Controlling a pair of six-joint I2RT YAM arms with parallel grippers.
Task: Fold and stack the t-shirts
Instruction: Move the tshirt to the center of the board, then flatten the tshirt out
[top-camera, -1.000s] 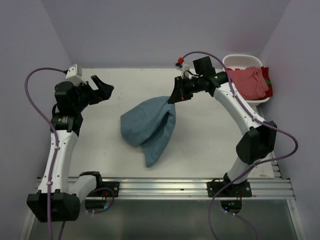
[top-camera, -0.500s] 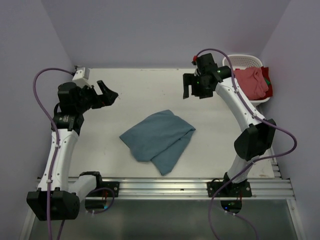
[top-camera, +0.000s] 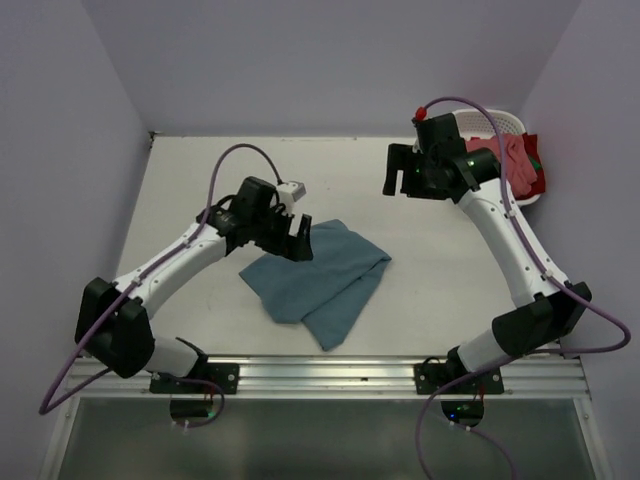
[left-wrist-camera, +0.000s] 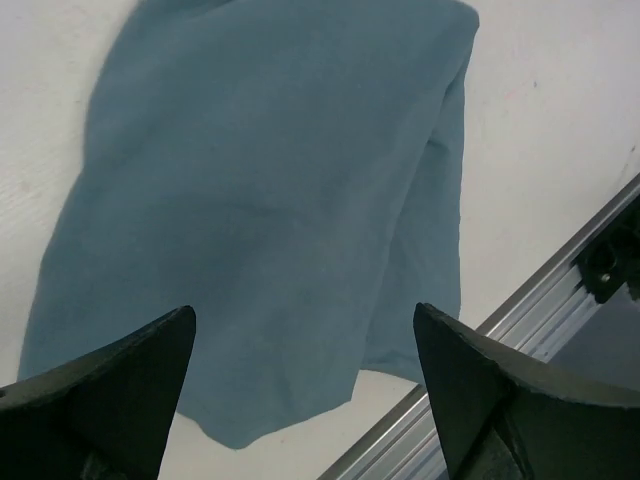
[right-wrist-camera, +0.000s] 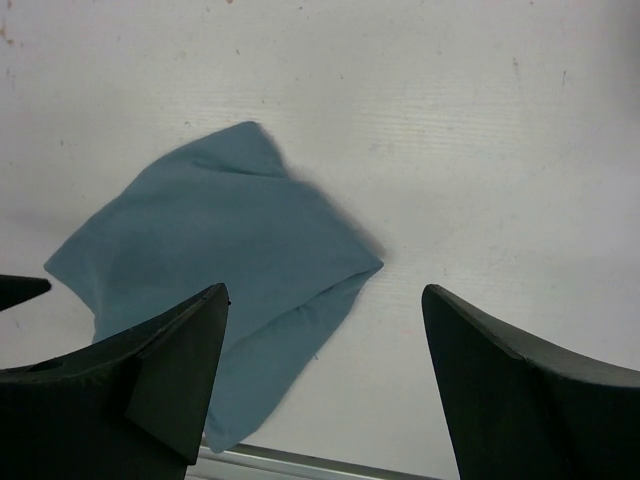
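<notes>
The teal-blue t-shirt (top-camera: 318, 270) is lying flat on the white table (top-camera: 190, 180), directly under and just ahead of the left gripper (top-camera: 290, 237). It is folded over on itself into a rough slanted four-sided shape, its cloth mostly smooth. A doubled edge is running down one side and a lower layer is poking out toward the near rail.

In the left wrist view the shirt (left-wrist-camera: 270, 200) is filling the space between the two dark fingers of the left gripper (left-wrist-camera: 302, 315), which are standing wide apart and gripping nothing. They are not touching the cloth.

The right gripper (top-camera: 400, 170) is hanging over bare table, its jaws also spread wide and empty, well apart from the shirt. In its wrist view the shirt (right-wrist-camera: 215, 270) is lying ahead of the right gripper (right-wrist-camera: 325, 292), toward its left finger.

Beyond the right gripper, the salmon pink-red t-shirt (top-camera: 522, 160) is lying bunched in the white basket (top-camera: 505, 120), partly hidden by the arm.
</notes>
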